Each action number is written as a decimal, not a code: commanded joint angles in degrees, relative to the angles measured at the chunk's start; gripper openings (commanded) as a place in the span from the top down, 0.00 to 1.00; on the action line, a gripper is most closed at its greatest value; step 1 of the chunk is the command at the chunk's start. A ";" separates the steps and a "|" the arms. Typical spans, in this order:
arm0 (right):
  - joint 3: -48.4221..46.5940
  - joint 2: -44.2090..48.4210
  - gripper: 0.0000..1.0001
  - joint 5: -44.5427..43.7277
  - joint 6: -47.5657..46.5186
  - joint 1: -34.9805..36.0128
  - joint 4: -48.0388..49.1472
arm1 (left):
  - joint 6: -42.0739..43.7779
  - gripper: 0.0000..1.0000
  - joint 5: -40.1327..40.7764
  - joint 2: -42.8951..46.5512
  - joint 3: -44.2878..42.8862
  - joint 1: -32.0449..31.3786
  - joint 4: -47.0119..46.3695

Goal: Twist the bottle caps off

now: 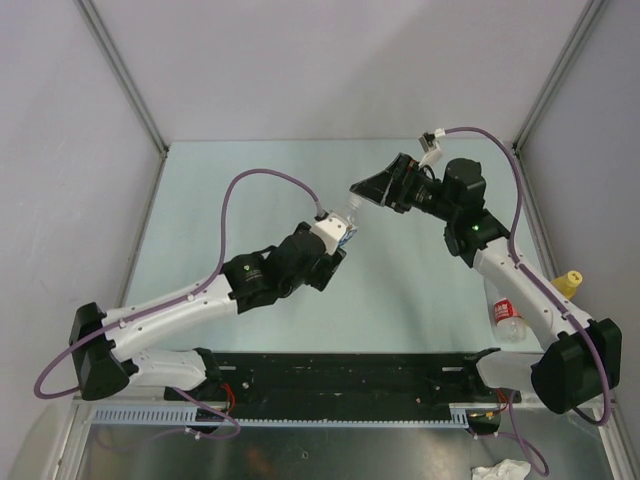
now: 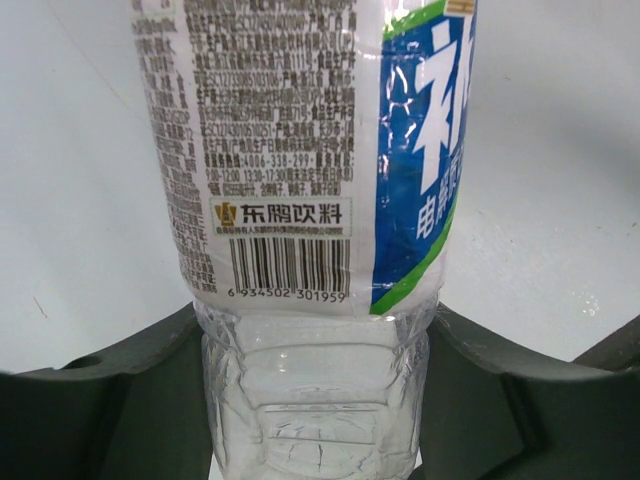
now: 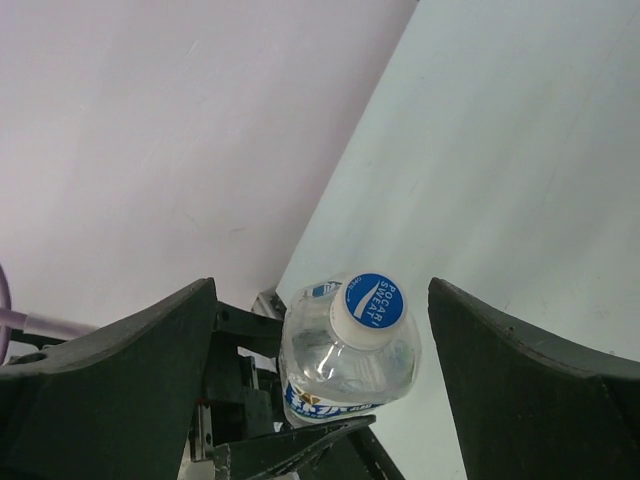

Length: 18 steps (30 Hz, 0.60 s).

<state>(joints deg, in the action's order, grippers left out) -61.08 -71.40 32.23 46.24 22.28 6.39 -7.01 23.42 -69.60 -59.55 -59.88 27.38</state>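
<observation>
My left gripper (image 2: 315,400) is shut on the lower body of a clear bottle (image 2: 300,150) with a blue-green label, holding it off the table. In the top view this bottle (image 1: 345,225) points its neck toward my right gripper (image 1: 362,190). Its cap (image 3: 368,308) is white with a blue printed top and sits on the neck. My right gripper (image 3: 320,292) stands open, one finger on each side of the cap, touching neither it nor the bottle (image 3: 345,365).
A clear bottle with a red label (image 1: 508,316) lies on the table beside my right arm. A yellow-topped bottle (image 1: 567,283) shows partly behind that arm. Grey walls close in the table at the left, back and right.
</observation>
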 commanded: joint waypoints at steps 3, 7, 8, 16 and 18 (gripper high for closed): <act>-3.41 -1.54 0.13 -5.32 -2.09 2.14 -4.39 | 0.43 0.99 3.41 -0.96 -4.04 -0.97 -0.09; -3.51 -2.32 0.23 -6.45 -1.29 2.39 -5.20 | 0.56 0.99 3.61 -1.47 -4.56 -1.45 -0.02; -3.52 -2.42 0.25 -6.46 -1.09 2.40 -5.18 | 0.57 0.99 3.63 -1.53 -4.67 -1.55 0.01; -3.52 -2.41 0.40 -6.38 0.08 2.54 -4.98 | 0.75 0.98 3.64 -1.99 -4.59 -2.11 0.08; -3.52 -2.32 0.42 -6.60 0.26 2.73 -4.92 | 0.81 0.98 3.65 -2.13 -4.54 -2.29 0.12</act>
<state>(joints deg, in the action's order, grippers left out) -61.87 -74.19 26.55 45.67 24.56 0.64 -6.98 25.41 -71.48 -61.63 -61.47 28.08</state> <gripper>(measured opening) 0.600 0.663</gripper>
